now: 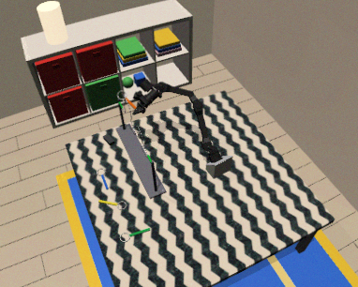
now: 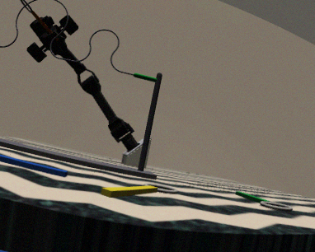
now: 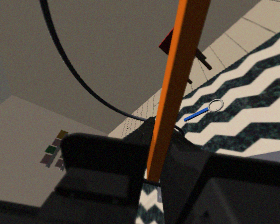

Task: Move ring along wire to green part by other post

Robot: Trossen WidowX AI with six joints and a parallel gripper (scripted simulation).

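My gripper [image 1: 137, 104] [image 2: 42, 24] [image 3: 154, 121] is shut on the orange handle [image 1: 130, 104] [image 2: 38, 18] [image 3: 178, 85] and holds it high above the far end of the grey base plate [image 1: 140, 161]. The handle's ring is near the far post [image 1: 124, 119], too small to make out clearly. The thin wire [image 3: 111, 107] curves past the handle in the wrist view. The near post [image 1: 153, 177] [image 2: 151, 123] carries a green part [image 1: 149, 158] [image 2: 145, 77] at its top. Whether the ring touches the wire cannot be told.
Three loose rings lie on the table's left: one with a blue handle [image 1: 105, 182] [image 2: 28, 165] [image 3: 197, 115], one yellow [image 1: 109, 203] [image 2: 129, 190], one green [image 1: 140, 232] [image 2: 249, 196]. A small black block [image 1: 111, 140] lies beside the plate. A shelf unit [image 1: 105, 61] stands behind the table.
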